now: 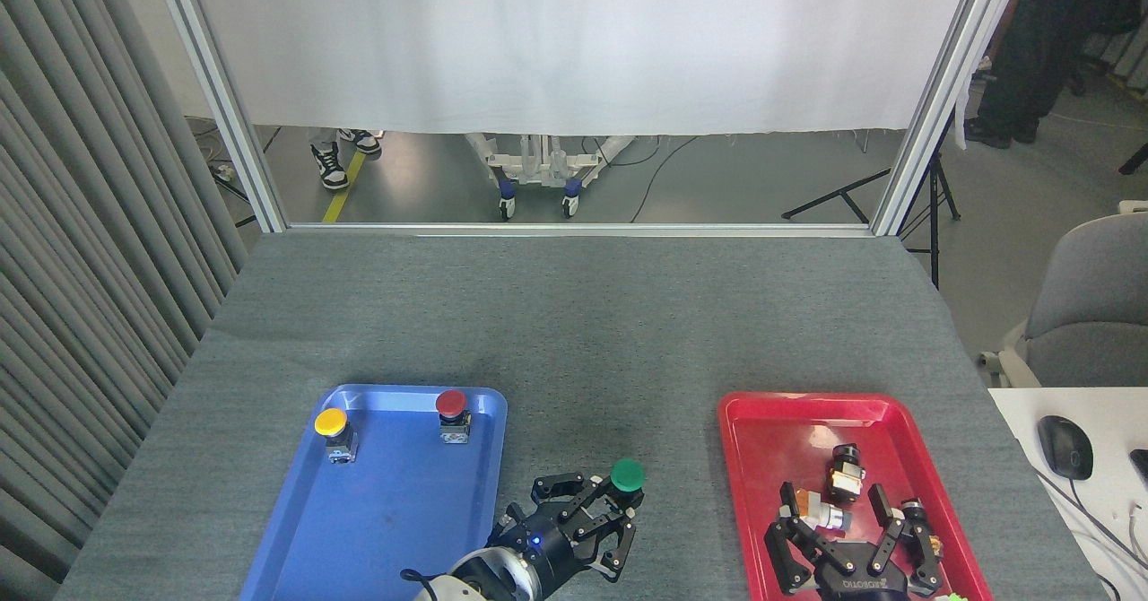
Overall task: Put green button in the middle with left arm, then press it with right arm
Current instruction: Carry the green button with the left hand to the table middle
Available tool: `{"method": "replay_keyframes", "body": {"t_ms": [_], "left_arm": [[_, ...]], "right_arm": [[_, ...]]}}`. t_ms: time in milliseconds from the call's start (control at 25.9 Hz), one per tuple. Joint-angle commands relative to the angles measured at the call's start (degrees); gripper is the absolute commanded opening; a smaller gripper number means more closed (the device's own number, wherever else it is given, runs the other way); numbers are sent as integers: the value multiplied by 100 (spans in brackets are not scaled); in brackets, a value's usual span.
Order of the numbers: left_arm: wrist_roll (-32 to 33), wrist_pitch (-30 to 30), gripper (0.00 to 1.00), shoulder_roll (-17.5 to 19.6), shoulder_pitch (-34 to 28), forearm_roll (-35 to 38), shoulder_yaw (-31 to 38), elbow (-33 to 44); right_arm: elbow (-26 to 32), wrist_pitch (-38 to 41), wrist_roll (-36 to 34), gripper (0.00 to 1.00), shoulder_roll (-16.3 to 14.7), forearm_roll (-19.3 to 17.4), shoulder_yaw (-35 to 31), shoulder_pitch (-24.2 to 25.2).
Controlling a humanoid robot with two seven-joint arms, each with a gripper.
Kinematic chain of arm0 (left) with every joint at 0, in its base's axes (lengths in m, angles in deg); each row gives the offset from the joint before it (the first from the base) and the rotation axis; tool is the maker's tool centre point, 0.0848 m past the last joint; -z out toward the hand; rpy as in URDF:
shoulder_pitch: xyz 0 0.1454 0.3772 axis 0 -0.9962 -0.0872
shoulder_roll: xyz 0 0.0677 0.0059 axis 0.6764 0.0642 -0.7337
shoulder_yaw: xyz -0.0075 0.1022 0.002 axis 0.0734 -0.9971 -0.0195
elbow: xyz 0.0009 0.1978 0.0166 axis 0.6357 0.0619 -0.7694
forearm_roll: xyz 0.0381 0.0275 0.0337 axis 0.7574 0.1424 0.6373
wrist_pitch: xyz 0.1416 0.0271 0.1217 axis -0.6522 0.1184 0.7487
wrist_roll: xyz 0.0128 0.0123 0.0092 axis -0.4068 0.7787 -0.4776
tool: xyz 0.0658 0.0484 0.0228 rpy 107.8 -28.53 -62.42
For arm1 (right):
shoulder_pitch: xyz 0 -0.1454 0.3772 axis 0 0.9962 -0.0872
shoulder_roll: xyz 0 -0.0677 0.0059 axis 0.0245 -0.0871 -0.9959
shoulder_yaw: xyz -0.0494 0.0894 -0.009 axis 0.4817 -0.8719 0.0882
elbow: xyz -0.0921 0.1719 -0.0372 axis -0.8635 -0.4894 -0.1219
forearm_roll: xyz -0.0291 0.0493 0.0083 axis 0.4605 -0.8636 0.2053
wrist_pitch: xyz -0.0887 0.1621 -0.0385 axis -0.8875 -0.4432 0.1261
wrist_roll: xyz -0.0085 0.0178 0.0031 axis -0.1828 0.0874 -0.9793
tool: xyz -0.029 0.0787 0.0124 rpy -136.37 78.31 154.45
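The green button (627, 475) shows its round green cap over the bare grey cloth of the middle (610, 386), between the two trays. My left gripper (599, 509) is shut on it, fingers wrapped around its block below the cap. Whether the button rests on the cloth or hangs just above it I cannot tell. My right gripper (847, 529) stands open over the near end of the red tray (762, 422), fingers spread around small parts there.
The blue tray (386, 511) at the left holds a yellow-capped button (331, 423) and a red-capped button (451, 404). The red tray carries small switch parts (843, 471). A mouse (1065, 447) lies on a white desk at right. A person's shoes (330, 163) show beyond the table.
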Motion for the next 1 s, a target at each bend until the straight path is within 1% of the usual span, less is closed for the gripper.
{"method": "replay_keyframes", "body": {"t_ms": [0,39,77,116,154,232,309,347,386,463,733,810,887,965], "left_arm": [[2,3,12,26,-38,-3,-16,-34],[-7,3,15,26,-38,-3,-16,-42],[-7,3,20,26,-47,-3,-16,-42],[-16,12,32,26,-47,-3,-16,-42],[-25,21,41,18,-47,-12,-16,-42],[-25,21,48,9,-47,-12,-16,-42],[-51,47,65,0,-47,-29,-7,-42],[-69,47,77,0,-73,-30,-7,-42],[-77,56,96,-9,-100,-30,-7,-42],[-86,47,98,-9,-108,-38,-7,-34],[-69,64,99,-9,-152,-82,10,133],[-51,161,99,0,-302,-73,37,414],[-25,407,99,70,-548,-73,54,924],[-16,662,99,255,-829,-91,116,1443]], "right_arm": [[0,-5,0,100,-12,2,0,-2],[0,-5,0,100,-21,-7,0,-2],[0,-5,0,100,-21,-7,0,-2],[0,-5,0,100,-21,-7,0,7],[0,-5,0,100,-21,-7,0,7],[0,-5,0,100,-21,-7,0,7],[0,-14,0,100,-21,-7,0,-2],[0,-14,0,100,-21,-7,0,-2],[0,-5,0,100,-21,-7,0,-2],[0,-5,0,100,-3,-7,0,7],[-18,-14,0,100,5,2,0,7],[-35,-5,0,100,5,2,9,-2],[-36,21,9,100,14,2,27,7],[-44,-5,18,99,23,2,106,-2]]}}
